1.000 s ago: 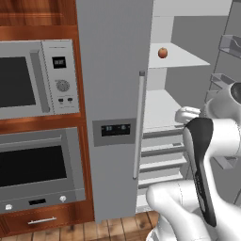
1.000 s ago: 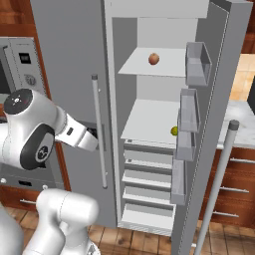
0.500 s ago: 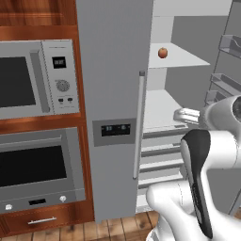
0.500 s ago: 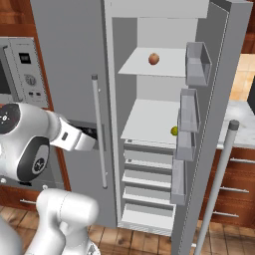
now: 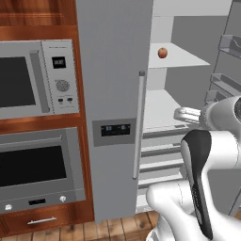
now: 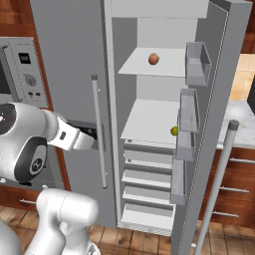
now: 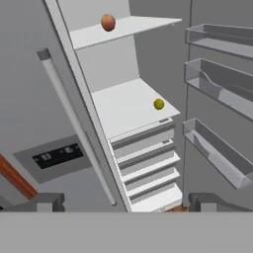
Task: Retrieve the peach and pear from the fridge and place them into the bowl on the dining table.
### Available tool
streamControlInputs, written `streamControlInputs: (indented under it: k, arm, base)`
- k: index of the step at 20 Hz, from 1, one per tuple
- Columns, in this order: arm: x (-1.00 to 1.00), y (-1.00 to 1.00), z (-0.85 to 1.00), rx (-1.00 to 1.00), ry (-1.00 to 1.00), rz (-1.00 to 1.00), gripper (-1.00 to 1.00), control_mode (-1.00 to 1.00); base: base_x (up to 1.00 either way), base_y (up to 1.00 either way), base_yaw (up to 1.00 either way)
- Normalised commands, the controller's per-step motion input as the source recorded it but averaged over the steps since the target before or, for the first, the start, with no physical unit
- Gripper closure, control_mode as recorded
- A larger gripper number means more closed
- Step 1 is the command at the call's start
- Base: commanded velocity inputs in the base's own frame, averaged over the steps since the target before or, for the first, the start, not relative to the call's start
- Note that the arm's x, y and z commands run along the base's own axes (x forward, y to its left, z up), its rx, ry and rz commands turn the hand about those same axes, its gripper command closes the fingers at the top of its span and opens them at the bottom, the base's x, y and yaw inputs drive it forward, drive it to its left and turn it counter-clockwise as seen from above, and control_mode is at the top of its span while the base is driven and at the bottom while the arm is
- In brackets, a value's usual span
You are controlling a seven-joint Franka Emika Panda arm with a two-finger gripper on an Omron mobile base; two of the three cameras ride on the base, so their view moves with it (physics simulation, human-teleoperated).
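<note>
The tall grey double-door fridge (image 6: 149,124) stands with its right door swung wide and its left door, the one with the dark display panel (image 5: 115,130) and a long vertical bar handle (image 5: 138,124), closed. Its long axis runs straight up and down, and the open compartment faces the robot.

Inside are white shelves. The small round orange-red peach (image 6: 154,59) sits on the upper shelf (image 6: 142,67), about midway between that shelf's front and back edges and about midway along it. The small yellow-green pear (image 7: 158,104) rests on the shelf below (image 7: 123,106), close to its front right corner, next to the open door; which way its stem end points is too small to tell. Beneath this shelf is a stack of white drawers (image 6: 147,184).

The open door carries clear plastic bins (image 6: 196,64) one above another; nothing can be seen in them.

The two-finger gripper (image 7: 123,201) is spread wide with nothing between its dark finger tips (image 7: 47,201), in front of the open compartment and well apart from both fruits.
</note>
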Motion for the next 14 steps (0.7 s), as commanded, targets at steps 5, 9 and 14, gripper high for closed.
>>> streamControlInputs:
  k: [5,9,14]
  arm:
    - [0.0,0.0,0.0,0.0,0.0,0.0,-1.0,1.0]
    - [0.0,0.0,0.0,0.0,0.0,0.0,-1.0,1.0]
    - [0.0,0.0,0.0,0.0,0.0,0.0,-1.0,1.0]
  base:
    - [0.25,-0.35,-0.04]
    - [0.1,-0.66,-0.08]
    - [0.46,-0.1,-0.06]
